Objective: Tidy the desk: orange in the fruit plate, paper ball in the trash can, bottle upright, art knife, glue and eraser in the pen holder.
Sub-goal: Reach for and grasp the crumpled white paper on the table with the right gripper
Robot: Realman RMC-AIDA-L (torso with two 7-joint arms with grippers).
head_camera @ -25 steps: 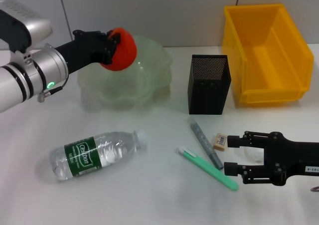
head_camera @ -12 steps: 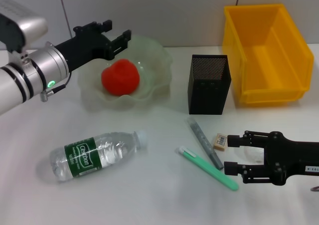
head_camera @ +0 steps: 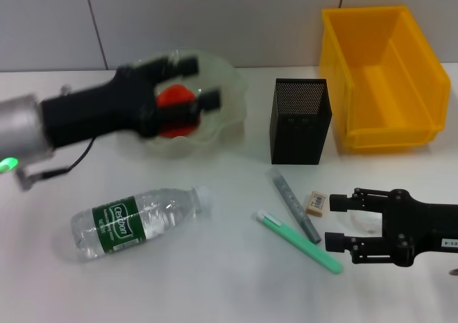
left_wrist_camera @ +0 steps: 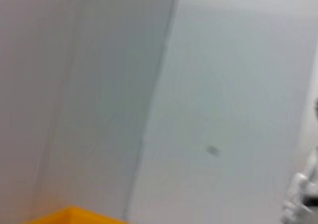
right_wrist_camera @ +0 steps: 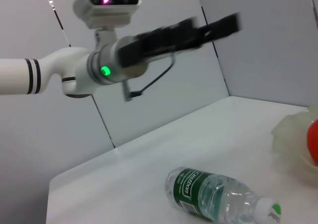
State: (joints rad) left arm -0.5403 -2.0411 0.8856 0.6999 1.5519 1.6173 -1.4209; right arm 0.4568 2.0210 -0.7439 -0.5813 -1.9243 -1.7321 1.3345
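Orange (head_camera: 177,117) sits in the fruit plate (head_camera: 227,87) — that step reads as done. My left gripper (head_camera: 192,87) hangs over the plate, jaws spread wide and empty. Right gripper (head_camera: 342,223) waits near the eraser (head_camera: 316,203), jaws parted. I judge the next job is the bottle (head_camera: 136,218), lying on its side on the desk (head_camera: 215,280) — needs gripping and tipping upright.

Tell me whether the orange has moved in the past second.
No. The orange had already dropped from the left tool into the fruit plate, and now lies there.
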